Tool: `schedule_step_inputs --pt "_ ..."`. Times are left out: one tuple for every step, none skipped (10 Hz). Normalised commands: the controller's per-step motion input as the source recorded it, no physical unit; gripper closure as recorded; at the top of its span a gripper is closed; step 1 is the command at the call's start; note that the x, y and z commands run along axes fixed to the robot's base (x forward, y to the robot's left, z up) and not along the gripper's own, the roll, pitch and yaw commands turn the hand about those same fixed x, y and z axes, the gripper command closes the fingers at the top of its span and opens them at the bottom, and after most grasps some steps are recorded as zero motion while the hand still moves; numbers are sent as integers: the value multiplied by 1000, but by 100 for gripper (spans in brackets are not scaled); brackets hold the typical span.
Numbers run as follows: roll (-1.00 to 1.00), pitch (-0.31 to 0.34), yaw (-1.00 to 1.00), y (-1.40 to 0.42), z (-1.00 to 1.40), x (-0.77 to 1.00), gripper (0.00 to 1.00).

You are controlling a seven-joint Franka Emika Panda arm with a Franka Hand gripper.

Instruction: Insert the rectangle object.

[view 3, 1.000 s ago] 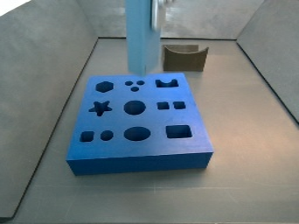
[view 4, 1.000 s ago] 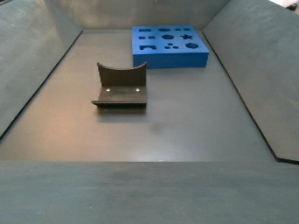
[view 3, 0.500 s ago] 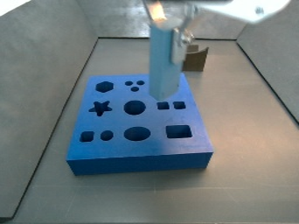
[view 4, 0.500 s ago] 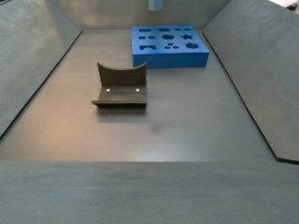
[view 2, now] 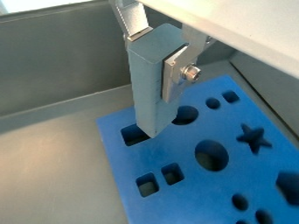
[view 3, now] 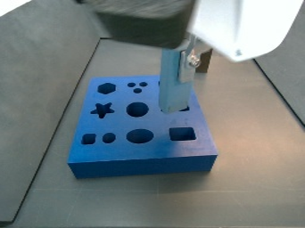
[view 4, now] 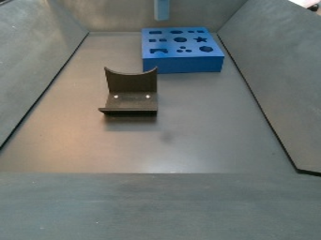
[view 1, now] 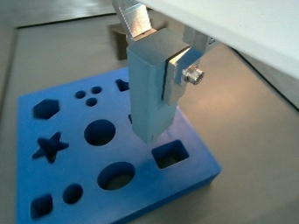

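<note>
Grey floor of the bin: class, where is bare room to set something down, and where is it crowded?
Bare: the grey floor in front of the dark L-shaped fixture, and beside it. Crowded: over the deep-blue board with shaped holes, where the end effector holds the pale-blue rectangular bar.

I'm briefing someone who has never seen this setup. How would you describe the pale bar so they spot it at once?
Find the deep-blue board with shaped holes on the grey floor. Above it hangs the end effector, whose silver fingers clamp an upright, slim, light-blue bar, its lower end near the board's rectangular hole. It is much paler than the board and smooth-faced, unlike the dark notched block standing apart.
</note>
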Motion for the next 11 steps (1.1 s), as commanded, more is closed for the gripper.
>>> schedule_step_inputs --pt "0 -3 -940 0 -217 151 100" --pt "0 0 -791 -26 -206 317 100" --pt "0 0 -606 -57 -223 511 100" --pt "0 0 -446 -94 -200 657 100" --pt "0 0 -560 -143 -217 466 100" --pt "0 11 -57 -37 -43 23 100" --pt "123 6 -129 -14 -123 123 100" --pt "193 3 -237 -57 -271 71 100" --pt "136 1 -106 -134 -326 0 100" --pt "116 4 -71 -191 -357 -20 100" --pt "151 21 -23 -174 -257 -49 100"
